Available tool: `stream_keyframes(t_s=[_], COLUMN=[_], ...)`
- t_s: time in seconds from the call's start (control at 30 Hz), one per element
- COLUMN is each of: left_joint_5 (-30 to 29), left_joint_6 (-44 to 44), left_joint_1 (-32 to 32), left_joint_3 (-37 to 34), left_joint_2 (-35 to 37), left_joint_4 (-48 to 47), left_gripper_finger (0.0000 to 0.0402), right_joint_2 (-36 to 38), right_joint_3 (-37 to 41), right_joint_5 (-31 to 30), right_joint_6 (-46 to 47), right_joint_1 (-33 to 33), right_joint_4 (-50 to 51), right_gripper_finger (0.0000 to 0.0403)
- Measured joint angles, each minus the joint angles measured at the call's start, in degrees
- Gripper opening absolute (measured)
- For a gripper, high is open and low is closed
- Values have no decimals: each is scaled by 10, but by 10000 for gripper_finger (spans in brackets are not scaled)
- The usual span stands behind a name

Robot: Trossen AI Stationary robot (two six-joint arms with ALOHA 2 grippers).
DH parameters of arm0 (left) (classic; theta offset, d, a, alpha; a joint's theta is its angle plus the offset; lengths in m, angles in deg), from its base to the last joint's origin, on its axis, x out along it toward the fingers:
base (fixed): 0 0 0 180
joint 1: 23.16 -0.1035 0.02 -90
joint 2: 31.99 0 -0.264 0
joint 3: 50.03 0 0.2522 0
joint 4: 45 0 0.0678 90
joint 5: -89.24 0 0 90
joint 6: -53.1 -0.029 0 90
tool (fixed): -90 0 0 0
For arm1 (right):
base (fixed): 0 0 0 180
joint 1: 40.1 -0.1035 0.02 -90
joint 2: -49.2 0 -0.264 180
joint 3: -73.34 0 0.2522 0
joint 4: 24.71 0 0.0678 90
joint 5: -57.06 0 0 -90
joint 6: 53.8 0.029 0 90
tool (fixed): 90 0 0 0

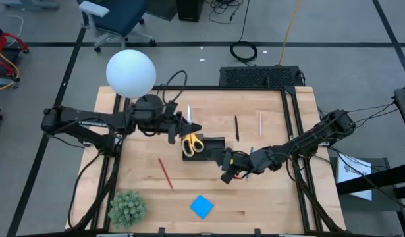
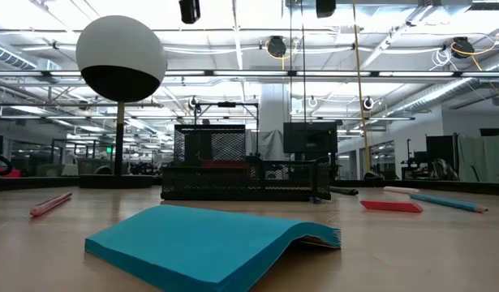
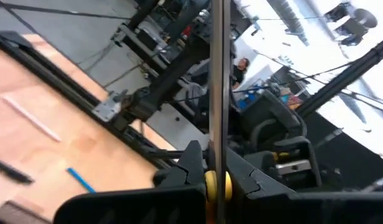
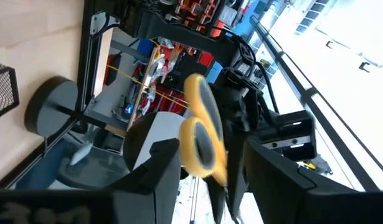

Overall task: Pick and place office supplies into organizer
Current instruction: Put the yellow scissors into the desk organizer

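In the high view my left gripper (image 1: 184, 126) is shut on the yellow-handled scissors (image 1: 192, 141). Their blades point toward the far edge and their handles hang over the left end of the black mesh organizer (image 1: 213, 149). My right gripper (image 1: 226, 168) is open, just right of and nearer than the organizer. In its wrist view the yellow handles (image 4: 202, 140) show farther off, between its fingers, untouched. Lying flat on the table are the blue note pad (image 1: 201, 206), red pencil (image 1: 165, 173), black pen (image 1: 236, 128) and pale pencil (image 1: 260, 123). The low view shows a red eraser (image 2: 391, 206). My left gripper (image 3: 216, 186) pinches the scissors between its two fingers at the yellow pivot (image 3: 216, 182), where blades and handles meet. The closed blades (image 3: 217, 87) run out sideways from the fingers. The scissors are lifted clear of the table, handles (image 1: 193, 143) above the organizer's left end.
The white globe lamp (image 1: 130, 72) stands at the far left, close behind my left arm. A green spiky plant (image 1: 126, 207) sits at the near left corner. A blue pencil (image 2: 448, 203) lies to the right of the organizer. Bare wood lies between the red pencil and the note pad.
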Motion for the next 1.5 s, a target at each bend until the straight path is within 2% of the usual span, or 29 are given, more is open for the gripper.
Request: stream_keyframes(t_s=[0.23, 0.53, 0.87, 1.1, 1.5], left_joint_5=[10, 7, 28, 29, 29], left_joint_6=[15, 22, 48, 47, 45], left_joint_1=[17, 28, 30, 30, 30], left_joint_3=[1, -1, 0, 0, 0], left_joint_2=[-12, -38, -74, -77, -77], left_joint_4=[28, 50, 111, 109, 108], left_gripper_finger=[4, 5, 10, 6, 13], right_joint_2=[-1, 0, 0, 0, 0], right_joint_3=[0, 0, 0, 0, 0], right_joint_5=[3, 59, 60, 65, 136], right_joint_6=[-6, -9, 5, 18, 13], right_joint_1=[0, 0, 1, 2, 60], right_joint_4=[32, 25, 19, 19, 9], right_gripper_finger=[165, 160, 160, 160, 159])
